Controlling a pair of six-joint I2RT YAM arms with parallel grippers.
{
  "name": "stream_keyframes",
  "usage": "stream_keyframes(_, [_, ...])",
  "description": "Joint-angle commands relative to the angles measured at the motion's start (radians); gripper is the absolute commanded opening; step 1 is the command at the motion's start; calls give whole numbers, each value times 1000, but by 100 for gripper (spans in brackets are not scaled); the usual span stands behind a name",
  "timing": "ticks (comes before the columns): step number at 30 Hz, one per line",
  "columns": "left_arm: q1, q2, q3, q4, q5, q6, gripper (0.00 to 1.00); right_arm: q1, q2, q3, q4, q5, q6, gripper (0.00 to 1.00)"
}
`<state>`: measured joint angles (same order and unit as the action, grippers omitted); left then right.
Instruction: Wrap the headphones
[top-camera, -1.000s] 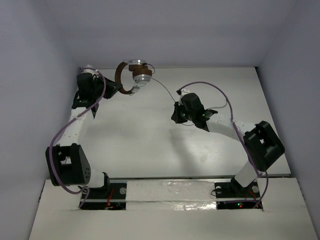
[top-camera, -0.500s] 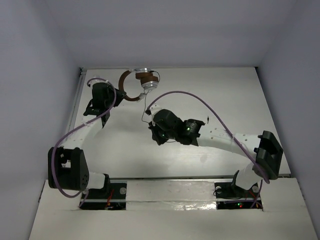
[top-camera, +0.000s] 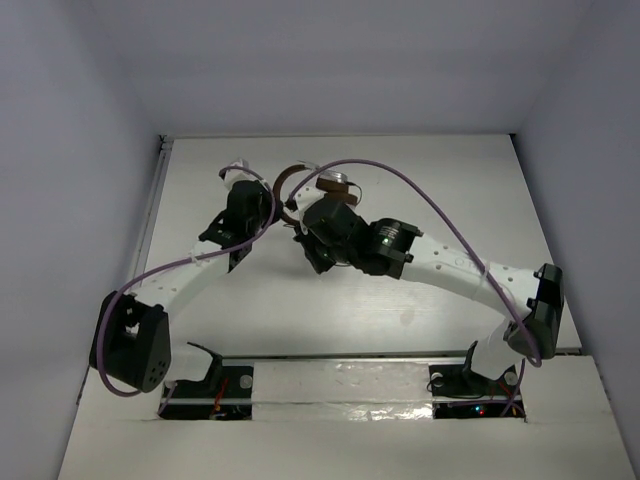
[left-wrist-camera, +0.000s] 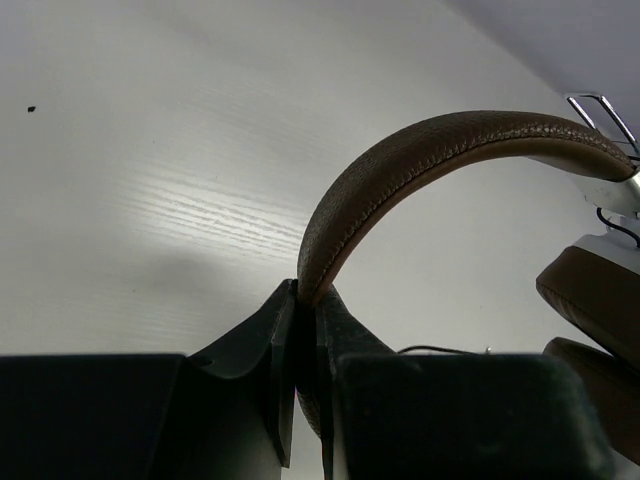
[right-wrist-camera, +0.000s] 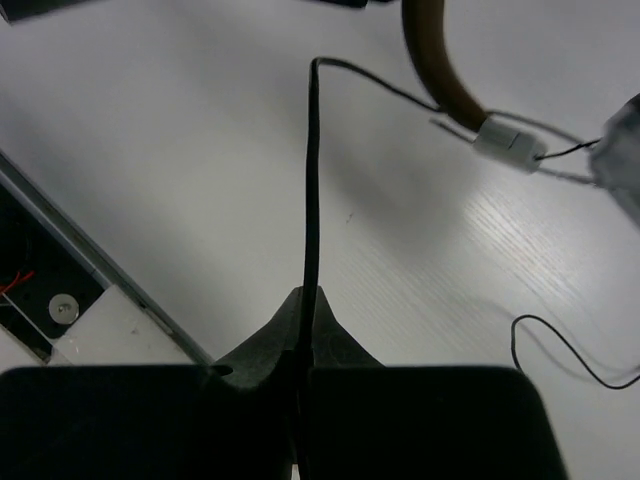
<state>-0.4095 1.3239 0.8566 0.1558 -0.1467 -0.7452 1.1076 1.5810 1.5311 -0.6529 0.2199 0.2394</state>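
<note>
Headphones (top-camera: 335, 182): toward the far edge of the tabletop (top-camera: 300, 310), a little left of its middle, between the two end effectors.
Left end effector (left-wrist-camera: 306, 300): fingers drawn together and clamped on the brown headband (left-wrist-camera: 430, 150), gripping it edge-on near one end.
Headband attitude: from the clamp it arches up and away to the right in the left wrist view, stitched seam facing the camera.
Ear pads (left-wrist-camera: 590, 290): brown, stacked one over the other at the right edge of the left wrist view, below the far end of the headband.
Right end effector (right-wrist-camera: 305, 300): fingers pressed together with the thin dark cord (right-wrist-camera: 311, 180) pinched between them.
Cord routing: runs straight out from the pinch, bends sharply, then leads across to the headband; a slack loop hangs above the tabletop to the right.
Contact with tabletop: cannot be determined for the cups.
Arm layout: both arms reach inward, wrists close together beside the headphones.
</note>
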Motion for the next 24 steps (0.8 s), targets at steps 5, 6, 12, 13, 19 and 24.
stream_keyframes(5, [-63,-51,-27,96,16,133,0,-3,30,152,-106,114,-87,0])
stream_keyframes(6, [-63,-55,-34,100,38,139,0,-15,36,162,-111,125,-94,0])
stream_keyframes(12, [-63,-87,-44,71,73,211,0,-51,34,196,-157,228,-106,0])
stream_keyframes(13, [-63,-92,-48,64,68,214,0,-51,24,195,-165,251,-106,0])
stream_keyframes(19, [-63,-97,-50,42,65,259,0,-103,-19,178,-183,349,-106,0])
stream_keyframes(24, [-72,-75,-56,63,168,285,0,-169,-42,149,-159,403,-104,0])
